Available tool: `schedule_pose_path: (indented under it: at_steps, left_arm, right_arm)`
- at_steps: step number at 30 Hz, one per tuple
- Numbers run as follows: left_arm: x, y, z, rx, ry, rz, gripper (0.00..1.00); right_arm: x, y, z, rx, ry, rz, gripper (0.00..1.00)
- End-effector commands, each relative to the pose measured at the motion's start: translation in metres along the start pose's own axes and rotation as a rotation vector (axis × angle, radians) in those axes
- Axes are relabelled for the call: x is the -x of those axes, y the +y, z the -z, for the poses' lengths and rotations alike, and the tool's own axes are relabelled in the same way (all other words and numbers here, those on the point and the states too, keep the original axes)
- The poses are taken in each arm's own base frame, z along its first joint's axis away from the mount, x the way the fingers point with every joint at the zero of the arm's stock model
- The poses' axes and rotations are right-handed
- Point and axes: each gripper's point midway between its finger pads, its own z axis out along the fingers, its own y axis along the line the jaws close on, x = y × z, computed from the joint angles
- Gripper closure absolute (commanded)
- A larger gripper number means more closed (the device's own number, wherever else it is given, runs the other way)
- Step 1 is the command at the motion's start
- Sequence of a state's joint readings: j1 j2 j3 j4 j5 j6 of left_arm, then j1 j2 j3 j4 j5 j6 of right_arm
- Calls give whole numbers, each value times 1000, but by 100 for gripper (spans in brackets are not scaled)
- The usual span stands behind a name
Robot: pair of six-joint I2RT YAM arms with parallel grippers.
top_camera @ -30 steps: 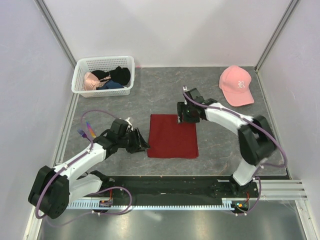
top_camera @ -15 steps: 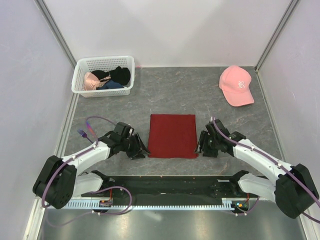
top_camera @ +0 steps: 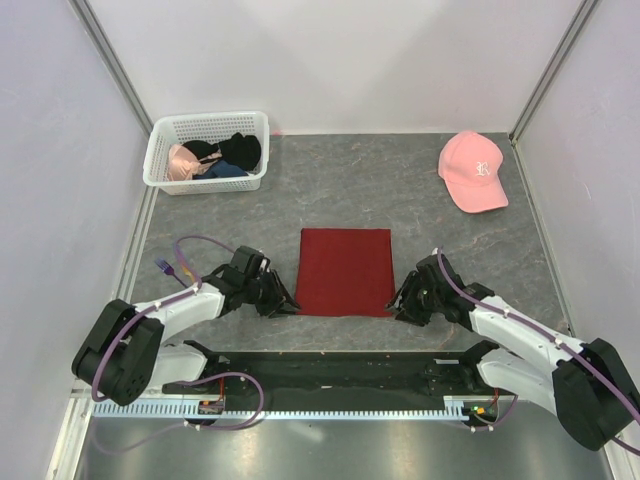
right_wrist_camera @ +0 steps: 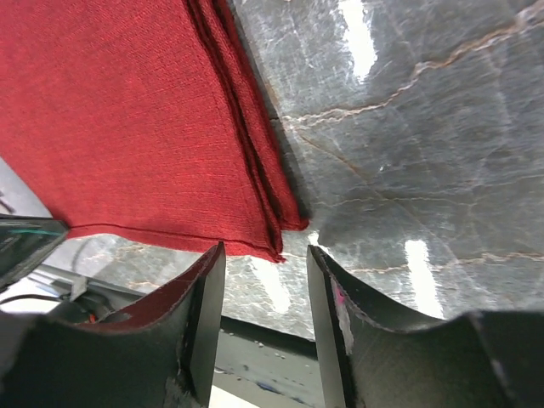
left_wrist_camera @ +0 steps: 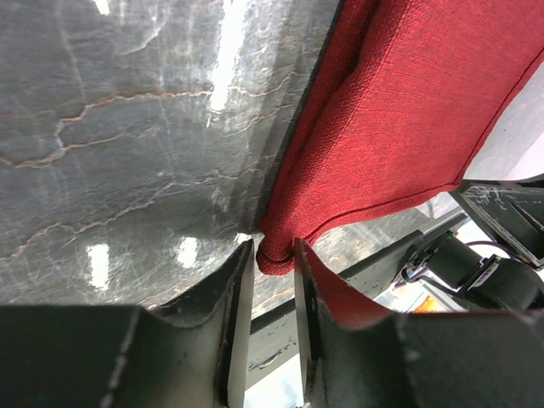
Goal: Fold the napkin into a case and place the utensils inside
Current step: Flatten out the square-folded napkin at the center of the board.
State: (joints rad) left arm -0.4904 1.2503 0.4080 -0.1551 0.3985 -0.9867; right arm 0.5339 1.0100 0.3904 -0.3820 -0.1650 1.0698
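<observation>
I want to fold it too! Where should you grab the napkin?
Take the napkin by its two near corners, probably, one from the left side, one from the right, coming in low. It lies flat on the table, so only its layered edges and corners give something to pinch.

The napkin [top_camera: 345, 272] was a plain dark red with a fine woven grain. The table [top_camera: 330, 180] was dark grey, marbled with pale veins. The basket [top_camera: 203, 184] was white lattice, holding black and pink garments [top_camera: 238, 150]. The cap [top_camera: 472, 172] was pink with a white letter.
</observation>
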Motion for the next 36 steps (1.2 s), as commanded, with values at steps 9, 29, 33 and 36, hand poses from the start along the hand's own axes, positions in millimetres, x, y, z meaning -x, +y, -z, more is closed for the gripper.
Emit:
schedule_pose_path:
  at_steps: [9, 29, 33, 36]
  left_arm:
    - [-3, -5, 0, -47, 4, 11, 73]
    - [-7, -4, 2, -54, 8, 19, 60]
    - [-5, -8, 5, -64, 2, 17, 58]
    - [-5, -6, 5, -52, -2, 20, 57]
  right_arm:
    - [4, 12, -7, 66, -23, -72, 59]
    - [2, 16, -7, 90, -11, -88, 91]
    - [1, 17, -4, 92, -6, -93, 100]
    - [1, 20, -1, 99, -7, -96, 100]
